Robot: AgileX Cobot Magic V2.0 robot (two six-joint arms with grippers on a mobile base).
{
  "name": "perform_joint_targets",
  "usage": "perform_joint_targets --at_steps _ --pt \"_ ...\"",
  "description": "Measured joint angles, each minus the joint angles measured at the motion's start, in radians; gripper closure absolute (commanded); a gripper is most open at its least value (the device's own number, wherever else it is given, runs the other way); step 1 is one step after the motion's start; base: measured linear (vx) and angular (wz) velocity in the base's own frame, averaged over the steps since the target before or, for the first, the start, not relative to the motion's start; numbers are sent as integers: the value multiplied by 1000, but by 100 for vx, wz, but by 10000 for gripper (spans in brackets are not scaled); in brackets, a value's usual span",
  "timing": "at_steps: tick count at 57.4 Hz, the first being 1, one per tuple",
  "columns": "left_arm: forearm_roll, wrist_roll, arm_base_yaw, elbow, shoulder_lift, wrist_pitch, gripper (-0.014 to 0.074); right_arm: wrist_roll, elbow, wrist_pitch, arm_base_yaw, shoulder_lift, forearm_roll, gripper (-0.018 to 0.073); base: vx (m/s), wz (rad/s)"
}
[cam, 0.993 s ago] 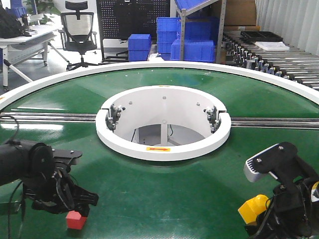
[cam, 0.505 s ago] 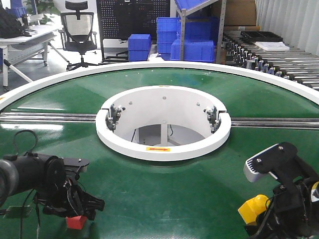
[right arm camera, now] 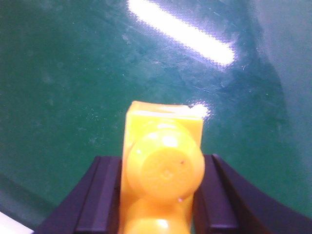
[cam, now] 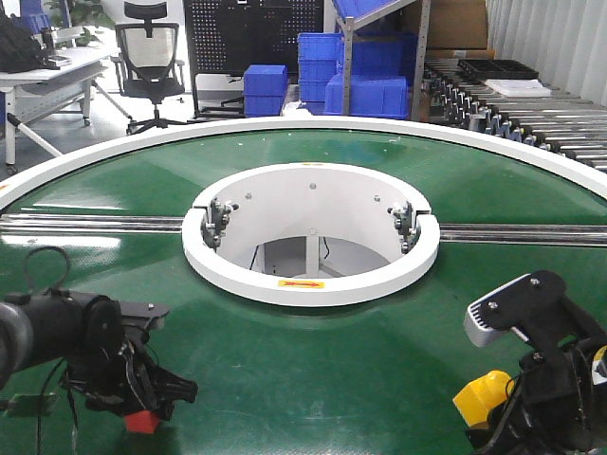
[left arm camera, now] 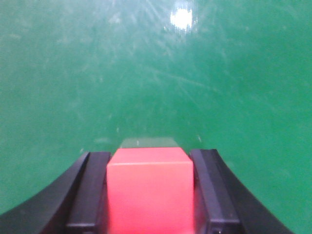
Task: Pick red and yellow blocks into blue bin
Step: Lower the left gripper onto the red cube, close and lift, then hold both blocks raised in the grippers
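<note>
The red block [cam: 142, 421] is a plain cube low on the green turntable at the bottom left. My left gripper [cam: 147, 408] is down over it. In the left wrist view the black fingers [left arm camera: 95, 190] press both sides of the red block [left arm camera: 150, 190], so the left gripper [left arm camera: 151, 156] is shut on it. At the bottom right my right gripper [cam: 493, 424] is shut on the yellow block [cam: 482, 396]. The right wrist view shows the studded yellow block [right arm camera: 163, 146] clamped in the right gripper [right arm camera: 162, 161] above the green surface. The blue bin is out of view.
The green turntable [cam: 313, 379] has a white outer rim and a raised white ring [cam: 311, 280] around a central opening. A metal rail [cam: 522, 233] crosses it. Behind the table stand stacked blue crates [cam: 266, 90], an office chair [cam: 152, 57] and a roller conveyor [cam: 531, 114].
My left arm has moved right and down over the red block, and its fingers now enclose the cube. The right arm and the yellow block have not moved.
</note>
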Motion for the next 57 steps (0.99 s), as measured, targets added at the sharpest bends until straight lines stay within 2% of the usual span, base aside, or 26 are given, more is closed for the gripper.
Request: perform_joint_targets --at_steps 16,36,57 --pt "-12 60 -1 55 -294 30 396 0 0 1 0 0 0 265 0 0" --pt "-90 86 -1 419 -801 -6 393 0 0 1 0 0 0 265 0 0" --pt "-94 107 -1 737 -1249 4 393 0 0 2 0 0 0 265 0 0"
